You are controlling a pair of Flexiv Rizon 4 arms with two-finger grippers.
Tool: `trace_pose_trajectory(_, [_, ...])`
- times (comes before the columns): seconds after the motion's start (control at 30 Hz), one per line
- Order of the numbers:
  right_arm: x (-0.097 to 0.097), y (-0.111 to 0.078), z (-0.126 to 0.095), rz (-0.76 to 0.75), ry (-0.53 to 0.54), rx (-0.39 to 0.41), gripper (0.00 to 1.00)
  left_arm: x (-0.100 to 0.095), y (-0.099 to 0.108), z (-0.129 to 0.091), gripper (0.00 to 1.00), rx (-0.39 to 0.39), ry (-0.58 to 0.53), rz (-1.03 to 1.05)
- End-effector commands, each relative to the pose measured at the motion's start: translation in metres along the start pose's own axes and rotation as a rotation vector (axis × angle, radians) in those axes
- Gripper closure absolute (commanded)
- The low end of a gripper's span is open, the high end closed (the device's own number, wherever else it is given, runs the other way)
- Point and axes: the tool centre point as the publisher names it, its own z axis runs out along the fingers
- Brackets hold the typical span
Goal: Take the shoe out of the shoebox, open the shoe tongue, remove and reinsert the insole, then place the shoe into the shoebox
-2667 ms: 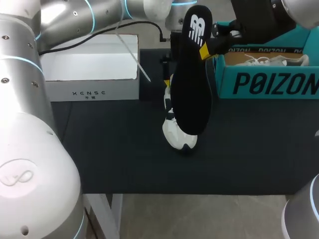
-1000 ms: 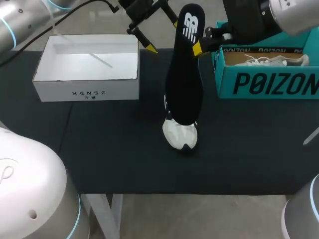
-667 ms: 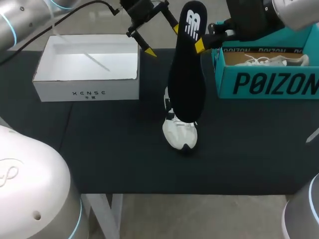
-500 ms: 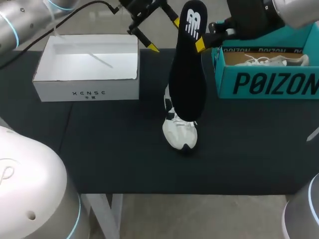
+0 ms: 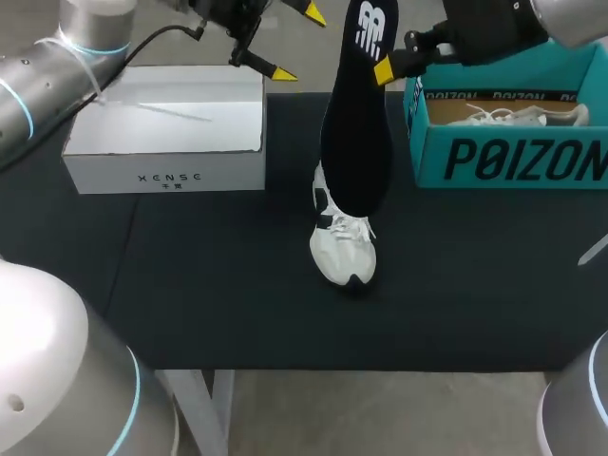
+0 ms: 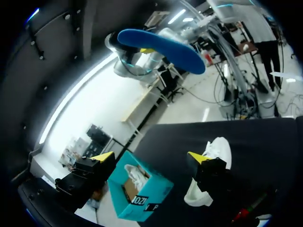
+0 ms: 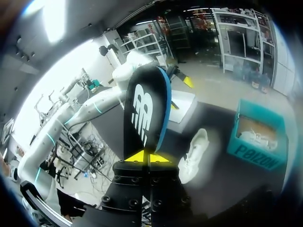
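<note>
Our right tool (image 7: 147, 157) has its yellow tips pressed together on the heel end of the insole (image 5: 356, 142), pinching it so the rest hangs free below the tool. The shoe (image 5: 342, 249) lies on the desk (image 5: 237, 304) well beneath that tool, under the dangling toe end and apart from it. Our left tool (image 5: 298, 43) stands spread and holds nothing. It is off to the side of the insole, above the far edge of the white box (image 5: 166, 176).

We judge the main risk to be the narrow grip. Held by one end only, the insole can swing or twist as it comes down, so its toe may land on the collar or laces rather than in the opening. There it would fold or buckle. Nothing steadies the shoe, and with the left tool this far off, any push from the insole could tip it or slide it across the desk. A hard push could also drag the insole out of the pinch.

The teal shoebox (image 5: 503, 157) sits just beside and below the right tool, near enough for the arm to clip its rim.

Our count is two tools, one insole and two boxes. There are two shoes, one on the desk and a second shoe (image 5: 503, 115) inside the shoebox.
</note>
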Motion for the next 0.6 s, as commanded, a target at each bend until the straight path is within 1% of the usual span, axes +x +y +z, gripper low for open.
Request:
trace_pose_trajectory(0.03, [-0.007, 0.002, 0.004, 0.001, 0.022, -0.011, 1.0, 0.009, -0.014, -0.004, 0.0, -0.036, -0.181, 0.065])
trace_pose_trajectory(0.07, [-0.008, 0.003, 0.005, 0.004, 0.025, -0.01, 1.0, 0.009, -0.015, -0.004, 0.0, -0.04, -0.196, 0.075])
trace_pose_trajectory(0.1, [-0.01, 0.004, 0.005, 0.008, 0.033, -0.018, 1.0, 0.008, -0.019, -0.007, 0.0, -0.04, -0.243, 0.103])
trace_pose_trajectory(0.13, [-0.011, 0.004, 0.005, 0.015, 0.04, -0.028, 1.0, 0.008, -0.022, -0.008, 0.0, -0.058, -0.25, 0.116])
trace_pose_trajectory(0.2, [-0.013, 0.005, 0.005, 0.026, 0.052, -0.044, 1.0, 0.009, -0.027, -0.01, 0.0, -0.081, -0.301, 0.166])
trace_pose_trajectory(0.23, [-0.016, 0.005, 0.005, 0.041, 0.072, -0.066, 1.0, 0.01, -0.032, -0.01, 0.0, -0.088, -0.319, 0.192])
trace_pose_trajectory(0.37, [-0.026, 0.007, 0.005, 0.076, 0.119, -0.086, 1.0, 0.012, -0.041, -0.012, 0.0, -0.081, -0.389, 0.253])
trace_pose_trajectory(0.4, [-0.03, 0.008, 0.004, 0.097, 0.136, -0.096, 1.0, 0.013, -0.044, -0.013, 0.0, -0.07, -0.423, 0.271])
trace_pose_trajectory(0.53, [-0.043, 0.01, 0.001, 0.138, 0.185, -0.116, 1.0, 0.013, -0.048, -0.012, 0.0, -0.053, -0.44, 0.293])
trace_pose_trajectory(0.6, [-0.047, 0.012, -0.001, 0.138, 0.195, -0.121, 1.0, 0.013, -0.049, -0.012, 0.0, -0.058, -0.447, 0.3])
